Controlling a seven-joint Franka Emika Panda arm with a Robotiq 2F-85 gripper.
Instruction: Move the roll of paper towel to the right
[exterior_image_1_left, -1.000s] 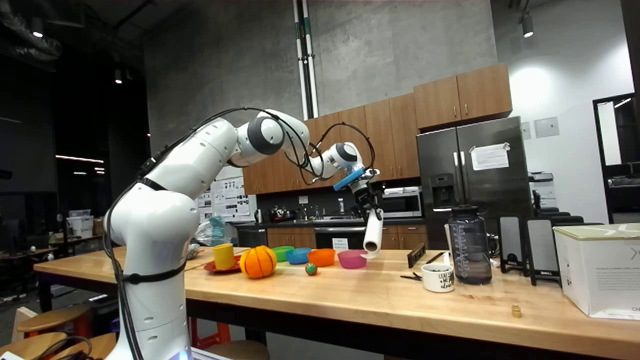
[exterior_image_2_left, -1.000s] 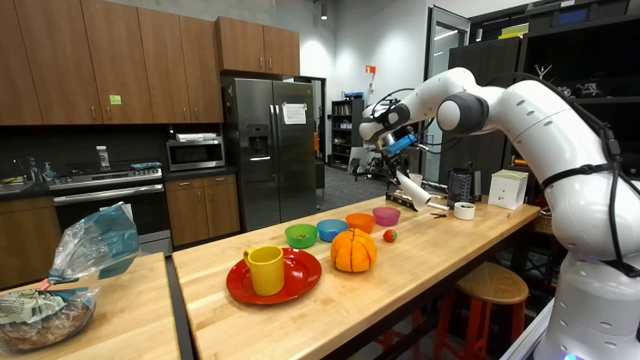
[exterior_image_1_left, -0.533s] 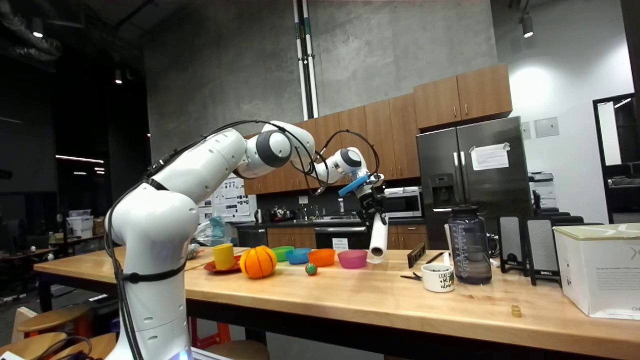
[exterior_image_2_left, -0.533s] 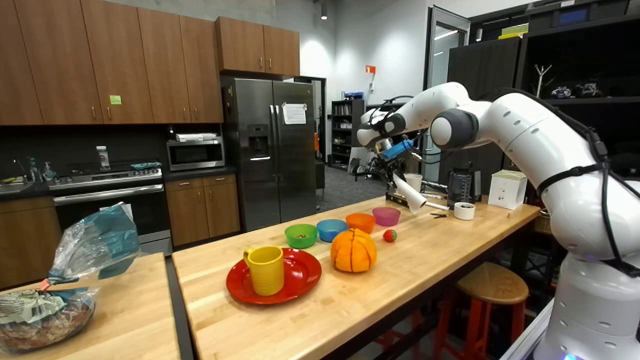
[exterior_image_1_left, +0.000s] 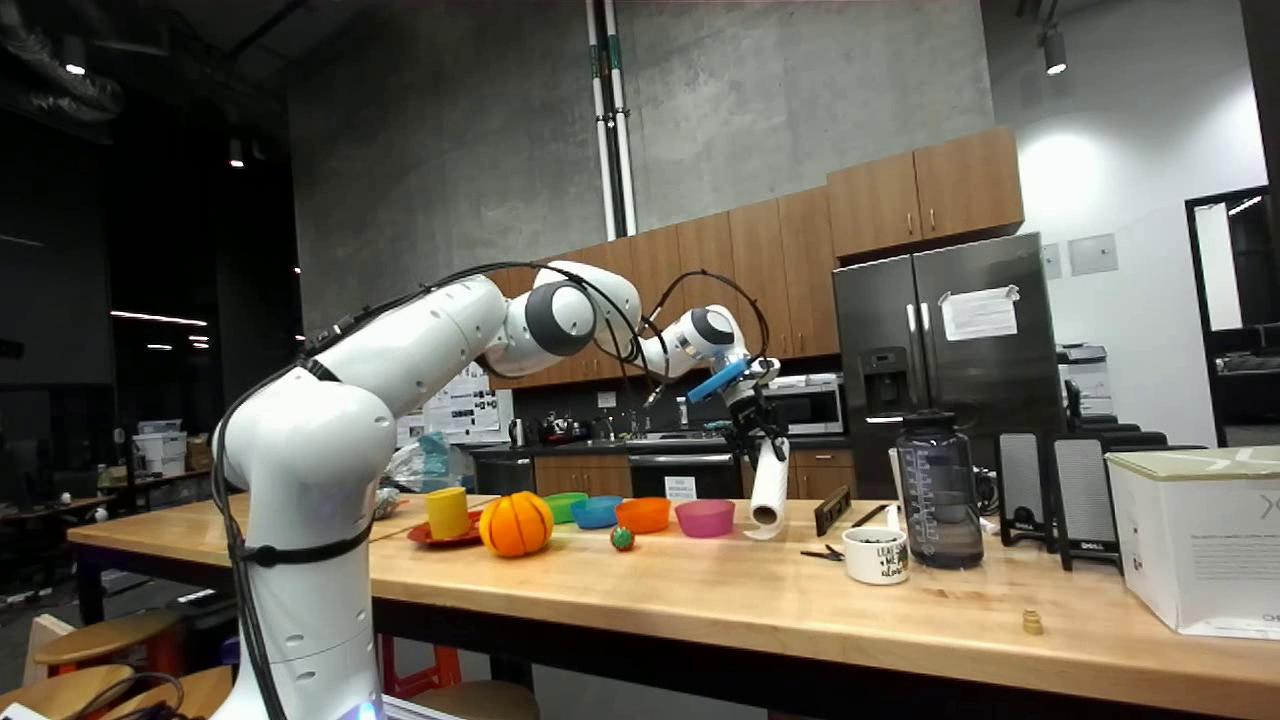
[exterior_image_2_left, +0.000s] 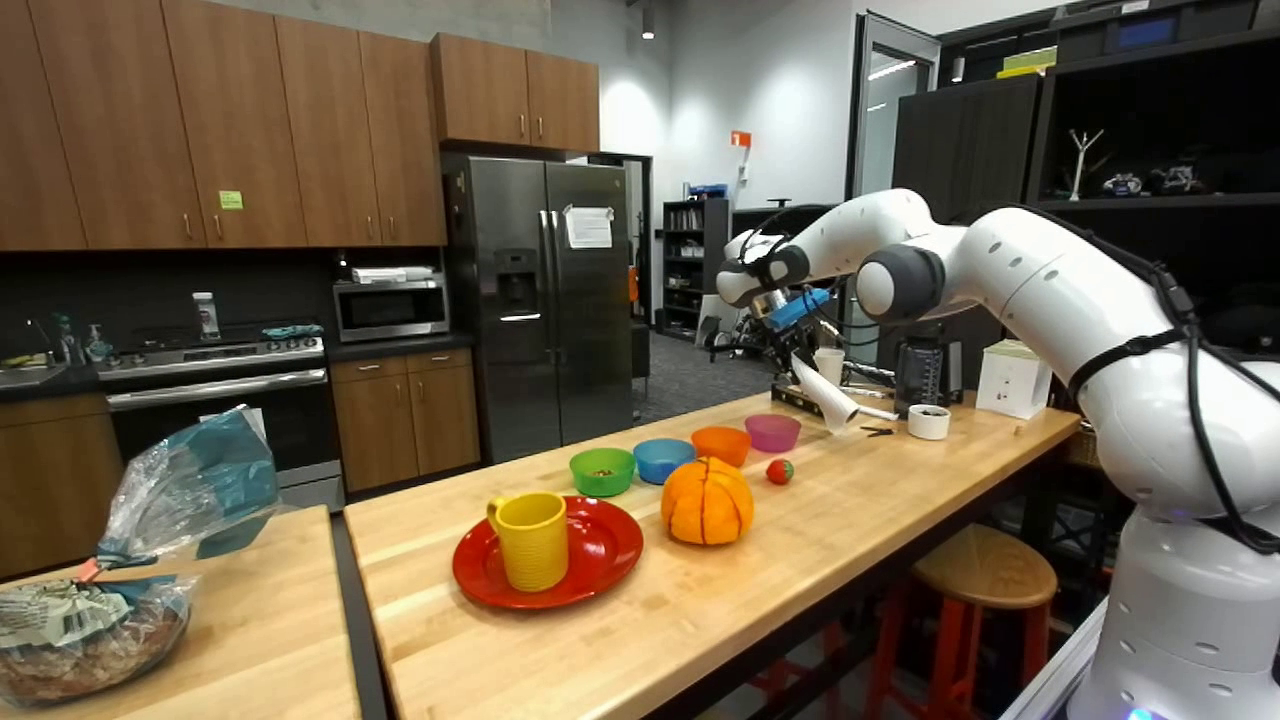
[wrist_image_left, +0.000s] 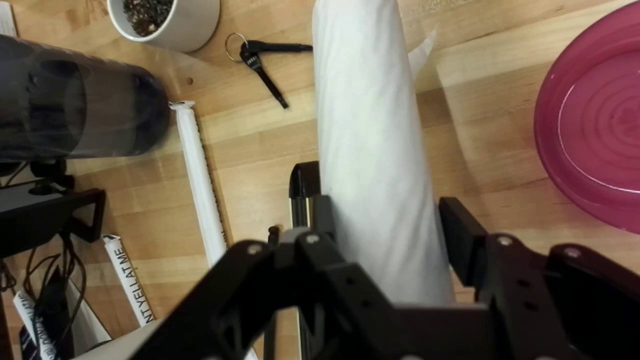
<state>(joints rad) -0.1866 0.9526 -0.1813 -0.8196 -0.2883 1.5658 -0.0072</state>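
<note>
The roll of paper towel (exterior_image_1_left: 769, 488) is a long white cylinder with a dark hollow core at its lower end. It hangs tilted beneath my gripper (exterior_image_1_left: 762, 440), with a loose sheet at the lower end. It also shows in an exterior view (exterior_image_2_left: 826, 398), where the lower end is close to the table. In the wrist view the roll (wrist_image_left: 372, 135) runs between the two black fingers of my gripper (wrist_image_left: 387, 220), which are shut around it. Whether the loose sheet touches the table cannot be told. The roll's upper end is hidden by the gripper.
A pink bowl (exterior_image_1_left: 705, 518) stands left of the roll. A black level (exterior_image_1_left: 832, 510), black key-like tools (exterior_image_1_left: 824, 553), a white cup (exterior_image_1_left: 876, 556) and a dark bottle (exterior_image_1_left: 938, 490) stand to the right. A white box (exterior_image_1_left: 1200, 540) is at the far right of the wooden table (exterior_image_1_left: 700, 590).
The arm has lowered, and the gripper with the roll has moved down and to the right, away from the pink bowl. The roll stays in the gripper.
</note>
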